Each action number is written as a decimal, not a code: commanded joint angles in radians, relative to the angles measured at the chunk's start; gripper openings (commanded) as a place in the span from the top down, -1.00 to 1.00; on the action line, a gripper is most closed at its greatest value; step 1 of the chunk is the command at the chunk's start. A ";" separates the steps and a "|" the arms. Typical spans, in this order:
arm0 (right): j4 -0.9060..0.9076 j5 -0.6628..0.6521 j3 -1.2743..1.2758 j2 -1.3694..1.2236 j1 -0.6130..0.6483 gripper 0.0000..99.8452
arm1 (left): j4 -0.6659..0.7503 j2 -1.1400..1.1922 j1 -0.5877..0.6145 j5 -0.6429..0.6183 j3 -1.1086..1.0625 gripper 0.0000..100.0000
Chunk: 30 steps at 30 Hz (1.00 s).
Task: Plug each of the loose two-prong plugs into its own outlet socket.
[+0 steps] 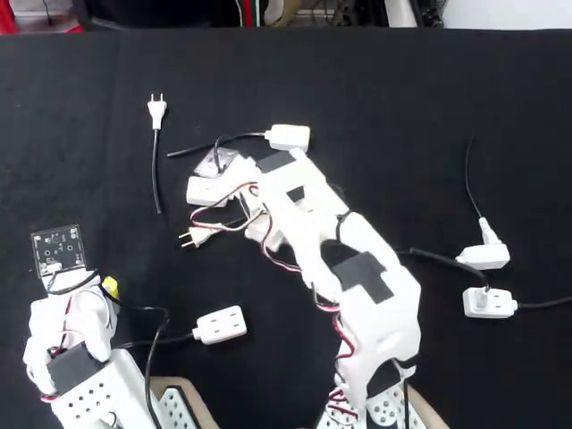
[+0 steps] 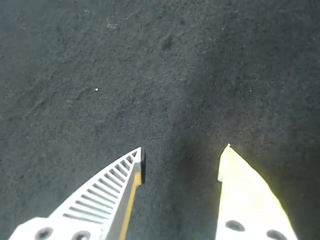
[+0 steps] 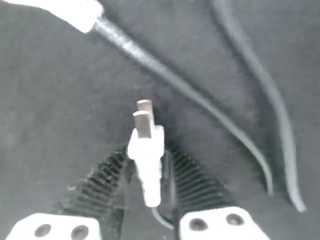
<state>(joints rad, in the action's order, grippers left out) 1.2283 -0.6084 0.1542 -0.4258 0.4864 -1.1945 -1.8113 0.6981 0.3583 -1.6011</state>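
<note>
Right claw (image 3: 147,155) clamped on two-prong plug (image 3: 144,136) at centre of right wrist view, prongs pointing away from claw. Left claw (image 2: 185,148) open, empty, over bare tabletop (image 2: 100,75).

Likely step: carry plug to outlet socket (image 1: 288,137), upper centre of high view.
- Square both prongs with slots before pushing.
- Push straight and slowly.
- Socket may slide; free claw could brace it.
- Avoid snagging cables (image 3: 180,85) ahead.

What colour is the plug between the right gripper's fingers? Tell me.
White, with grey metal prongs. The right wrist view shows the plug best.
</note>
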 commanded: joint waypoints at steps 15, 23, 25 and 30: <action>0.311 -0.694 -0.222 0.065 -0.023 0.98 | -0.002 -0.008 -0.013 0.008 0.004 0.51; 0.299 -0.712 -0.217 -0.005 -0.037 0.87 | -0.002 -0.008 -0.013 0.009 0.004 0.51; 0.299 -0.709 -0.219 -0.005 -0.046 0.75 | -0.002 -0.008 -0.013 0.009 0.004 0.51; 0.296 -0.632 -0.228 -0.005 -0.066 0.66 | -0.002 -0.008 -0.013 0.009 0.001 0.51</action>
<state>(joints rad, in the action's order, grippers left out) 1.5351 -1.2743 -0.0207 -0.4319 0.4419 -1.1945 -1.8113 0.6981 0.3583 -1.6011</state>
